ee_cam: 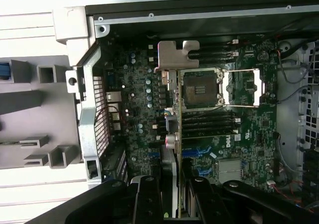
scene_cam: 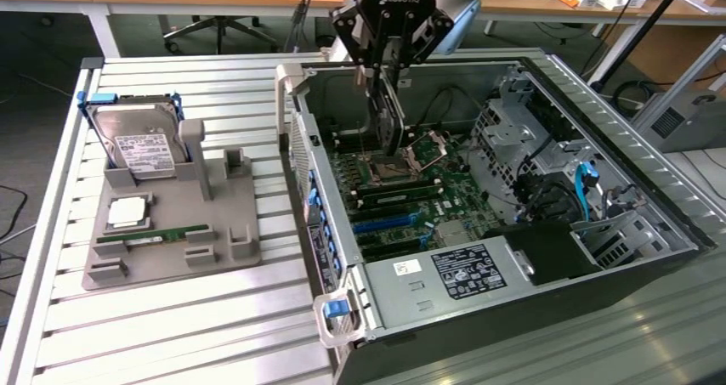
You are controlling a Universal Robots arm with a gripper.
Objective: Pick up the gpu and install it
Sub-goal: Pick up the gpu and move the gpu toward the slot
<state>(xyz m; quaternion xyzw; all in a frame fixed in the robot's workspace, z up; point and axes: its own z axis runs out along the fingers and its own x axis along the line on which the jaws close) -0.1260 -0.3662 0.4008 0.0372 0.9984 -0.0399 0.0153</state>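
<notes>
Gripping the gpu (scene_cam: 392, 117) on edge in the closed gripper (scene_cam: 383, 66) above the motherboard (scene_cam: 448, 185) inside the open computer case (scene_cam: 613, 130), pickup done, seating in a slot apparently not yet done.

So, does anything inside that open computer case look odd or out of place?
The processor socket's silvery metal retention frame is flipped open beside the bare socket. Also, the thin dark circuit card hangs on edge from the end effector, above the green motherboard, not seated.
</notes>
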